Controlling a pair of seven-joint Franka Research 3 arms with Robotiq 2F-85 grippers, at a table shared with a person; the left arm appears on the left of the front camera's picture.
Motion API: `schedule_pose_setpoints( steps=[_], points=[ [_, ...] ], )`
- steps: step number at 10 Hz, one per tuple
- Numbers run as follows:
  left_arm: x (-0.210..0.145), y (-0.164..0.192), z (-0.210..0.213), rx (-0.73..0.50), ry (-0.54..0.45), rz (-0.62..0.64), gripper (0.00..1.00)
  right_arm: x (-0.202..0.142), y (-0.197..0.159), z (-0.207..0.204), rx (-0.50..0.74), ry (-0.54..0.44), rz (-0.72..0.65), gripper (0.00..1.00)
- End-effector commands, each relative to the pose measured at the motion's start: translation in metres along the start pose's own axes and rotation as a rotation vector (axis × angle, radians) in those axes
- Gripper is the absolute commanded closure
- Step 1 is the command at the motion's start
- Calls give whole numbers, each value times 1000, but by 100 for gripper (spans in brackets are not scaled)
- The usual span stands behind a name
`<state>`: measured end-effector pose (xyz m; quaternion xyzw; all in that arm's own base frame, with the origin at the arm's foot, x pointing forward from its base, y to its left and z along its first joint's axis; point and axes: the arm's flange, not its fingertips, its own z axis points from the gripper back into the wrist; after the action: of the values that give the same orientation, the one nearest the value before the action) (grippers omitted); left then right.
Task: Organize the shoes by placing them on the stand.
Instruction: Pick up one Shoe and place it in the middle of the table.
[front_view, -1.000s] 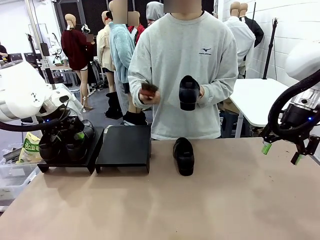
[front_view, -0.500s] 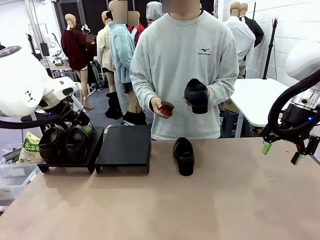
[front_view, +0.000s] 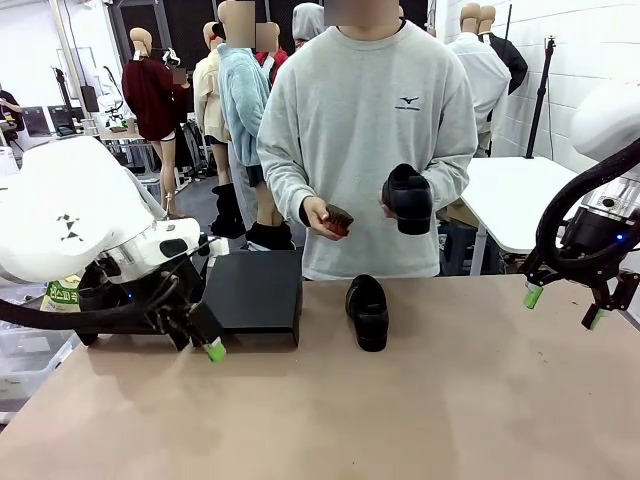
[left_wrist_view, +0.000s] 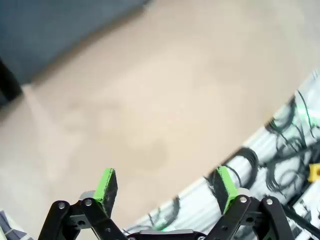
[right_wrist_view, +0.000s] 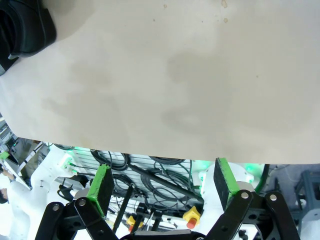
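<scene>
One black shoe (front_view: 368, 311) lies on the table in front of the person, who holds a second black shoe (front_view: 410, 198) at chest height. The table shoe (right_wrist_view: 24, 26) also appears at the top left corner of the right wrist view. The stand's right platform (front_view: 250, 290) is bare; my left arm hides most of its left platform. My left gripper (front_view: 198, 341) (left_wrist_view: 166, 186) hangs open and empty well above the table in front of the stand. My right gripper (front_view: 563, 308) (right_wrist_view: 162, 182) is open and empty above the table's right edge.
The person stands at the far edge with a small brownish object (front_view: 335, 218) in the other hand. The tan table (front_view: 400, 410) stretches wide between both arms. A white table (front_view: 520, 195) stands behind on the right, and cables and equipment lie below the near edge (right_wrist_view: 150, 175).
My left arm has pulled off the stand's left platform and swung forward and right, over the table in front of the stand. The person has moved the held shoe slightly right and lower.
</scene>
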<state>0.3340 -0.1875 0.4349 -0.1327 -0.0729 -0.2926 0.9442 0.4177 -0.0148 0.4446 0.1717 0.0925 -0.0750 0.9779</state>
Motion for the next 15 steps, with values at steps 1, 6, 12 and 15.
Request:
schedule_pose_setpoints(
  steps=[1, 6, 12, 15],
  points=[
    [-16, 15, 12, -23, 12, 56, 0, -2, -1, -1, -18, -2, -11, 0],
    [-5, 1, 3, -21, 24, 13, 0, -2, -1, -1, -18, -2, -11, 0],
    [-5, 1, 3, -21, 24, 13, 0, -33, 35, 6, -129, -9, 64, 0],
    [-5, 1, 3, -21, 24, 13, 0, -36, 35, 3, -138, -7, 75, 0]
  ],
)
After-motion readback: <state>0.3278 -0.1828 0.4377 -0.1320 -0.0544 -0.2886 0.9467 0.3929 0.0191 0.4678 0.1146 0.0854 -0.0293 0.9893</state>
